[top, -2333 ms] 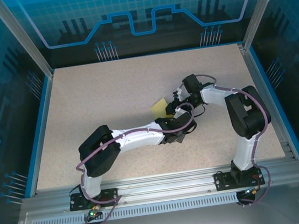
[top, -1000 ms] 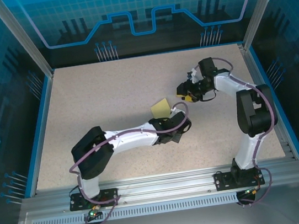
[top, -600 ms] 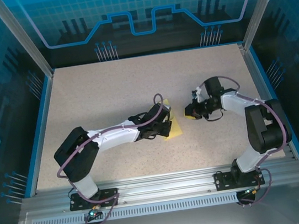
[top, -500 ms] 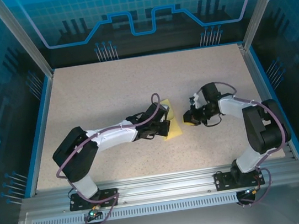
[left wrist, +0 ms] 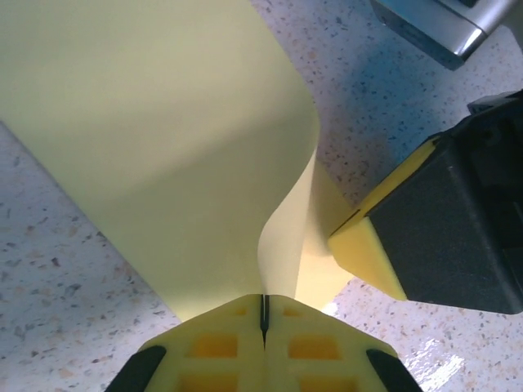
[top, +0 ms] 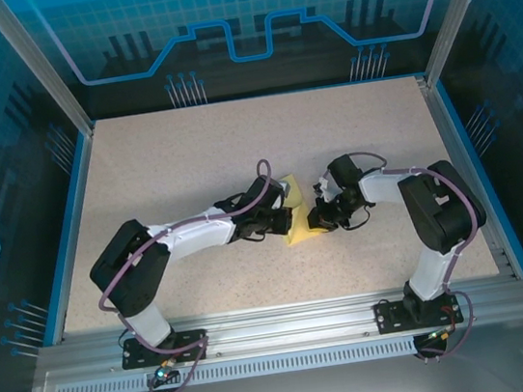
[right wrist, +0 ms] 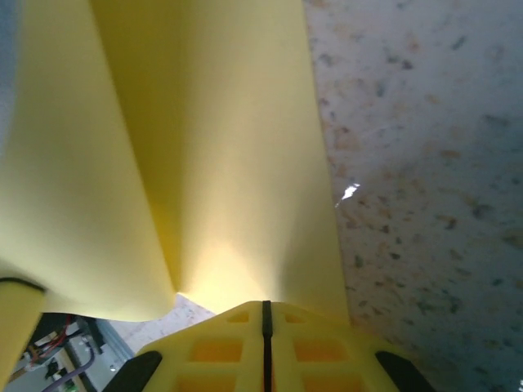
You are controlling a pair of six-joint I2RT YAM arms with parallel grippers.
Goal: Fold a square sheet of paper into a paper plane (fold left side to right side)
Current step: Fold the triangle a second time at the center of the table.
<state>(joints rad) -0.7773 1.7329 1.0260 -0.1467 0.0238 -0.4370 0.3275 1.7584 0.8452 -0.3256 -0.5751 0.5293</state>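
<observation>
The pale-yellow sheet of thin paper (top: 301,231) sits near the middle of the speckled beige tabletop (top: 188,158), curled up off the surface rather than lying flat.

In the top view it is a small yellow patch squeezed between the two arms, and how it is held cannot be made out there. The left wrist view fills that in. The sheet (left wrist: 163,147) rises as a broad curved panel with a second layer bending away behind it, and its near edge runs into the closed seam of the left gripper (left wrist: 263,320), whose yellow pads meet with the paper pinched between them. Just to the right of the sheet in that view, a yellow-faced black finger (left wrist: 369,245) of the other arm presses against the back layer.

The right wrist view shows the far side. The paper (right wrist: 221,147) fans upward from the right gripper (right wrist: 264,314), whose jaws are together and clamped on the sheet's edge.

From above, the left gripper (top: 286,214) is at the sheet's left side and the right gripper (top: 315,218) at its right, both touching it.
</observation>
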